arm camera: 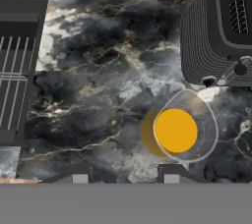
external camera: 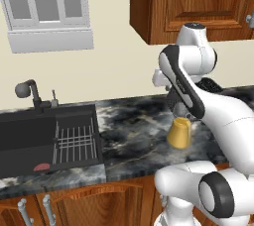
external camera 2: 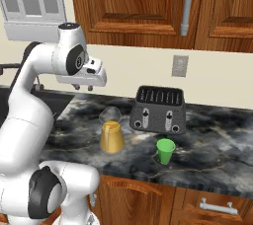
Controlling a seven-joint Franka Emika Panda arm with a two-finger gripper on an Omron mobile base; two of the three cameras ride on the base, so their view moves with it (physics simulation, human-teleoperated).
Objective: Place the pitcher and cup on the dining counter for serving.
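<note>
On the left of the marble desk (external camera: 134,121) lies the black sink (external camera: 30,136), with a faucet (external camera: 30,93) behind it and a wire rack (external camera: 74,143) in its right part; a small red thing (external camera: 42,167) sits at the sink's front edge, too small to name. Right of the sink, the amber pitcher (external camera 2: 112,136) stands upright on the desk, its clear spout rim (external camera 2: 110,115) on top; from above, its inside shows as a plain yellow disc, and whether it holds anything cannot be told. The tool (arm camera: 123,173) hangs above the desk over the pitcher, and its 2 dark fingertips (arm camera: 74,174) stand partly apart with only marble between them; the pitcher sits just off toward the right fingertip, apart from it, so the tool holds and touches nothing. Behind and right of the pitcher stands the black toaster (external camera 2: 158,110), near the wall. In front of the toaster, the green cup (external camera 2: 165,150) stands upright near the desk's front edge, well clear of the pitcher; its contents cannot be seen.
</note>
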